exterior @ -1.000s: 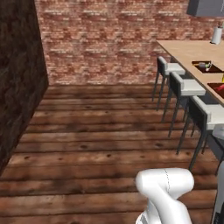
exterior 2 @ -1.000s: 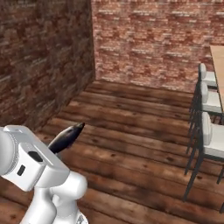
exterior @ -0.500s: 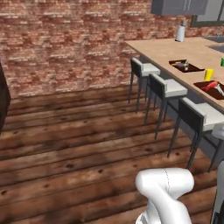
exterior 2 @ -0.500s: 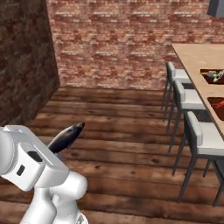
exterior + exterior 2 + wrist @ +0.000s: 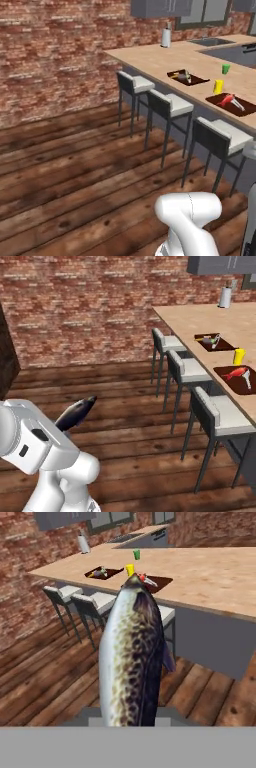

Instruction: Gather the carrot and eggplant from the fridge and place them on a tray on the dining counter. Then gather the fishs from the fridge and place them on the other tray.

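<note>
- The left base view looks from behind the arm's left, forward and down over the dark plank floor [image 5: 75, 170] toward the long light wooden dining counter [image 5: 150, 57] on the right.
- The right base view looks from the arm's right at the same counter [image 5: 200, 318], grey stools [image 5: 182, 368] and red brick wall [image 5: 75, 306].
- The hand view sits close behind a speckled grey fish [image 5: 131, 662], facing that counter [image 5: 215, 577] farther off.

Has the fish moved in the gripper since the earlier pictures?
No. The fish sticks out beside the robot's white arm as before in the right base view. The floor, stools and counter shifted because the base turned.
</note>
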